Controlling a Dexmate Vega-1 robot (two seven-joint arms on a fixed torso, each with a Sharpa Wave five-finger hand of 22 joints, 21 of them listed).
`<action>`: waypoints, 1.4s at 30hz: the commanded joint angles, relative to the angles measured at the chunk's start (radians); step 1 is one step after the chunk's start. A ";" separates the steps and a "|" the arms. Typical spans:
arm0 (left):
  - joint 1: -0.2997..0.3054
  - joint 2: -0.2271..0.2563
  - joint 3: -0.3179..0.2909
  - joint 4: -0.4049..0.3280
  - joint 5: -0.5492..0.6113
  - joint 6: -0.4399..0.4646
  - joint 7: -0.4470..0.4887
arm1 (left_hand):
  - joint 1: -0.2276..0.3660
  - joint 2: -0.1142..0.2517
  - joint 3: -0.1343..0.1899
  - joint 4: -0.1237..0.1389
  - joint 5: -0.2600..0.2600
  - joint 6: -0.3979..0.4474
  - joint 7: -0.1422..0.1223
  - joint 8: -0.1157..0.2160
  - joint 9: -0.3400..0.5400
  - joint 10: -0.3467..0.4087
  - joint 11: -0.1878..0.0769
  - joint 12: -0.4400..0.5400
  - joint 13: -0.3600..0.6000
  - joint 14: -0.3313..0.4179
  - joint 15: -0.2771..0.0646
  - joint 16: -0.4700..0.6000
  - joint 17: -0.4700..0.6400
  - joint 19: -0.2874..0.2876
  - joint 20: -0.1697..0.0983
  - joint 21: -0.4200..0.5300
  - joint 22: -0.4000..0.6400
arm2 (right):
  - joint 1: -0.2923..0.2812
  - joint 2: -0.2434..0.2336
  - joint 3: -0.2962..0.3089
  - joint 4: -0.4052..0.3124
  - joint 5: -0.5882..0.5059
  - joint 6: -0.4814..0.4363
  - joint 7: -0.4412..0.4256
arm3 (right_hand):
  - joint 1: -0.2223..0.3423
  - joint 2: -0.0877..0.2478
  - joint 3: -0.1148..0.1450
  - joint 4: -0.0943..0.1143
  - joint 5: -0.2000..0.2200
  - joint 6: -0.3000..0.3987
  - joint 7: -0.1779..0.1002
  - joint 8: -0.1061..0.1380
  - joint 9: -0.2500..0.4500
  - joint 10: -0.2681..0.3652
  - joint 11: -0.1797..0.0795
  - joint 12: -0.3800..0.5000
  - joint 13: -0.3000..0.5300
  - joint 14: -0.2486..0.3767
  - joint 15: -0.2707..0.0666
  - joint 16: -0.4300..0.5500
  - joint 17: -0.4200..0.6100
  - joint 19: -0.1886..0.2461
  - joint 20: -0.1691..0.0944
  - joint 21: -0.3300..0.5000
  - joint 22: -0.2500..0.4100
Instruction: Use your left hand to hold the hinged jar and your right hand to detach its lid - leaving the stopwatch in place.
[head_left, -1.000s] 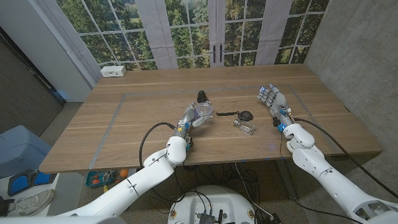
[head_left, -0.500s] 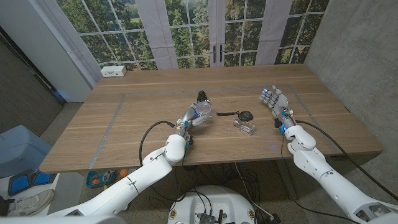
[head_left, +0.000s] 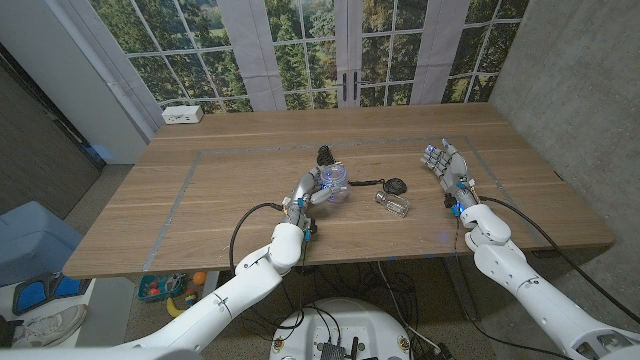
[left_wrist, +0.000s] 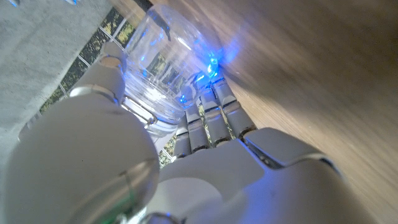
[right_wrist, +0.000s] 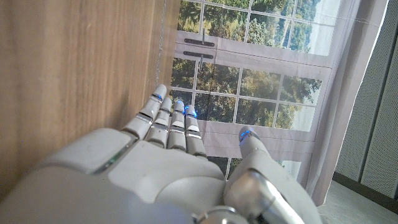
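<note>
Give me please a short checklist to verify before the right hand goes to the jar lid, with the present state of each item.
1. Left hand holds the hinged jar: ok; the left wrist view shows its fingers around the glass.
2. Right hand is free: ok, open and apart from the jar.
3. Stopwatch is out of the way: not ok, it lies between the right hand and the jar.
4. Small clear object near the stopwatch is clear of the path: cannot tell.
5. Lid clasp is released: cannot tell, too small and blurred.
</note>
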 joint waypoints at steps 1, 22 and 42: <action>0.034 -0.049 -0.029 -0.012 0.005 0.004 0.095 | 0.105 0.234 0.145 0.092 0.002 0.272 -0.053 0.005 0.007 0.280 -0.216 0.019 0.002 0.218 -0.280 0.003 0.007 0.073 -0.101 0.022 0.007 | -0.014 -0.007 0.003 -0.016 -0.011 0.009 -0.012 | -0.002 -0.002 0.002 -0.002 0.003 0.006 0.002 0.000 0.002 0.008 0.003 0.006 0.003 0.010 -0.002 0.005 0.000 0.011 -0.001 -0.001 0.003; 0.012 0.034 -0.073 -0.084 -0.070 0.014 -0.054 | 0.104 0.225 0.186 0.089 -0.003 0.335 -0.079 -0.004 0.013 0.333 -0.245 0.023 0.003 0.280 -0.296 -0.006 0.016 0.039 -0.108 0.042 0.002 | -0.052 -0.031 -0.005 -0.101 -0.119 0.025 -0.136 | 0.038 0.004 0.027 -0.038 0.017 0.011 -0.002 0.000 0.002 0.016 -0.001 0.006 0.003 0.017 -0.008 0.003 -0.008 0.023 -0.003 -0.010 0.002; -0.052 0.159 -0.146 -0.127 -0.233 -0.004 -0.294 | 0.109 0.222 0.178 0.080 -0.002 0.358 -0.096 -0.009 0.018 0.352 -0.252 0.031 0.020 0.292 -0.301 -0.004 0.028 0.020 -0.103 0.053 -0.002 | -0.086 -0.061 -0.022 -0.208 -0.309 0.016 -0.310 | 0.079 0.005 0.047 -0.073 0.026 0.021 -0.019 0.001 0.002 0.025 -0.014 0.006 0.003 0.022 -0.019 0.001 -0.014 0.029 -0.014 -0.020 0.002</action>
